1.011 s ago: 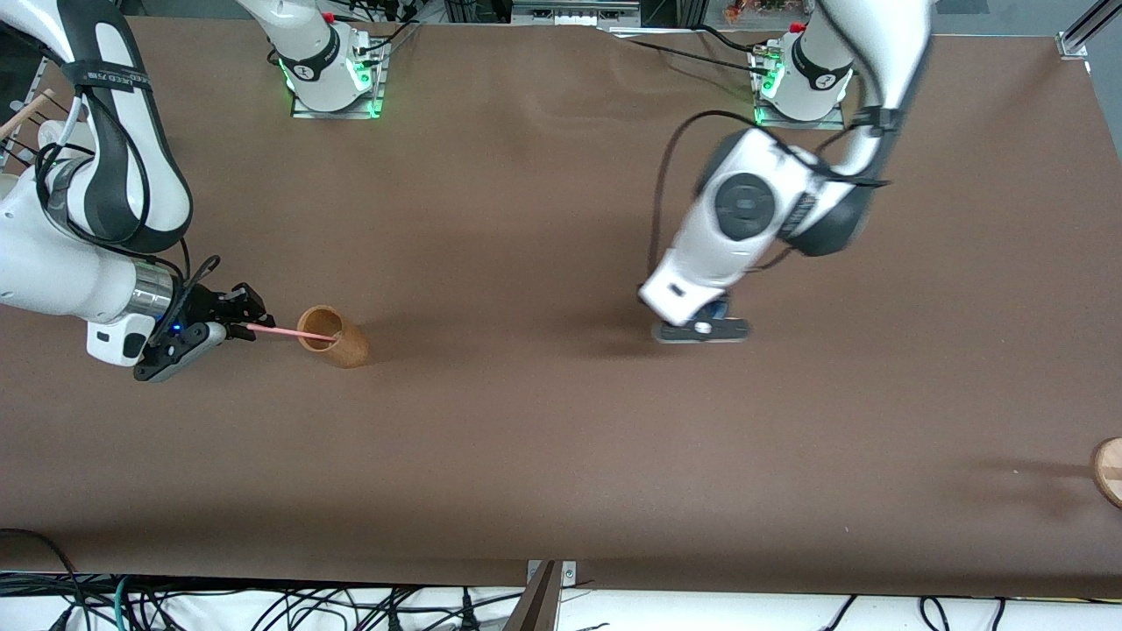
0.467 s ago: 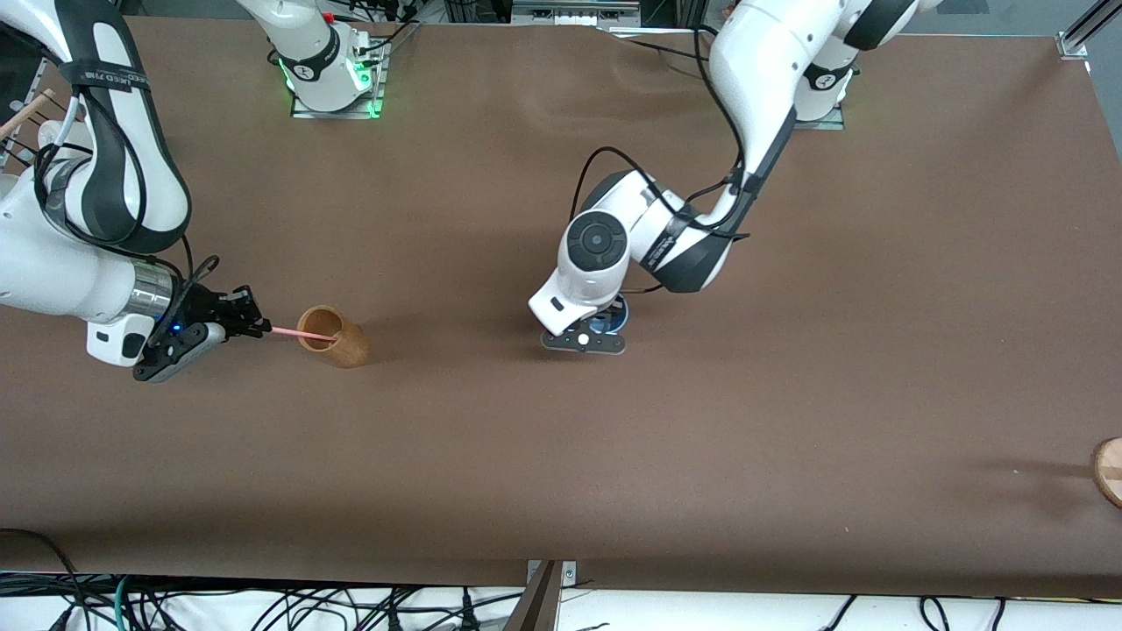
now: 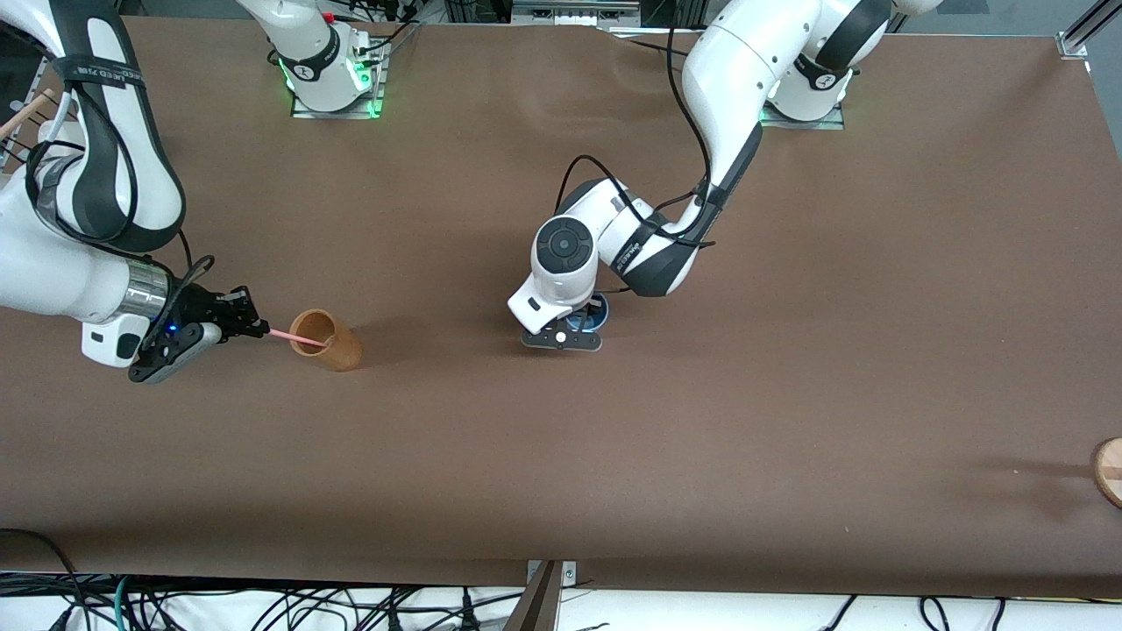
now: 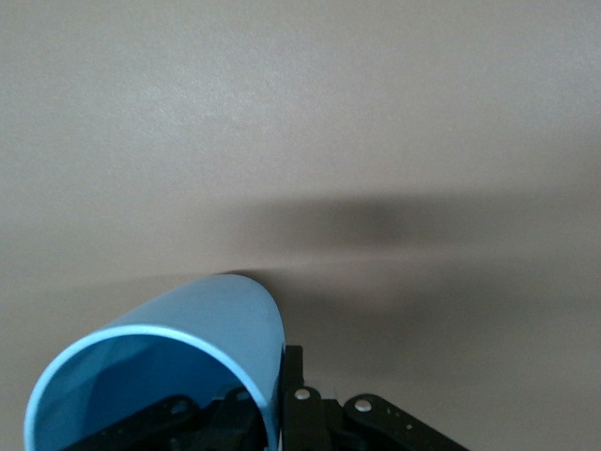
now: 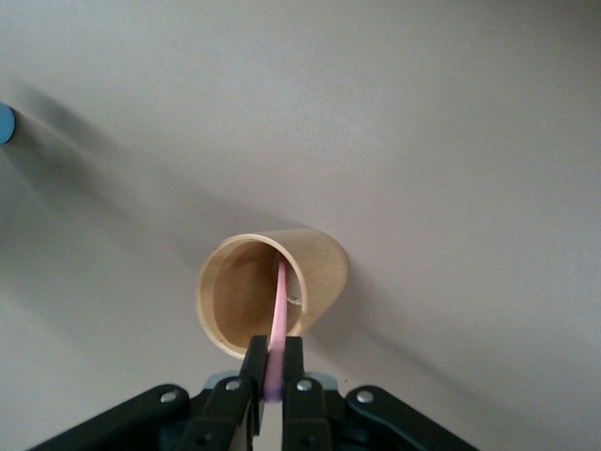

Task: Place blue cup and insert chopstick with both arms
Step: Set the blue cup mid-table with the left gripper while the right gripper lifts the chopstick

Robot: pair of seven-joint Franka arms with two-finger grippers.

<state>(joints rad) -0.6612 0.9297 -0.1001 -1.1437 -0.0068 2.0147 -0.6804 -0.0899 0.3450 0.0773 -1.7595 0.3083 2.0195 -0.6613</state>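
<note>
My left gripper (image 3: 564, 338) is over the middle of the table, shut on the wall of the blue cup (image 3: 589, 316). In the left wrist view one finger is inside the blue cup (image 4: 178, 352) and the other finger (image 4: 293, 371) is outside it. My right gripper (image 3: 244, 325) is toward the right arm's end of the table. It is shut on the pale-pink chopstick (image 3: 294, 337), whose other end is inside the mouth of a tan-brown cup (image 3: 329, 342). The right wrist view shows the gripper (image 5: 275, 368), the chopstick (image 5: 279, 315) and the tan cup (image 5: 319, 268).
A round wooden piece (image 3: 1109, 469) lies at the table's edge at the left arm's end, nearer the front camera. A wooden stick (image 3: 26, 109) pokes in at the right arm's end. A sliver of the blue cup (image 5: 5, 122) shows in the right wrist view.
My left arm has carried the blue cup from the left arm's end toward the table's middle. My right gripper, the chopstick and the tan cup have shifted slightly toward the right arm's end.
</note>
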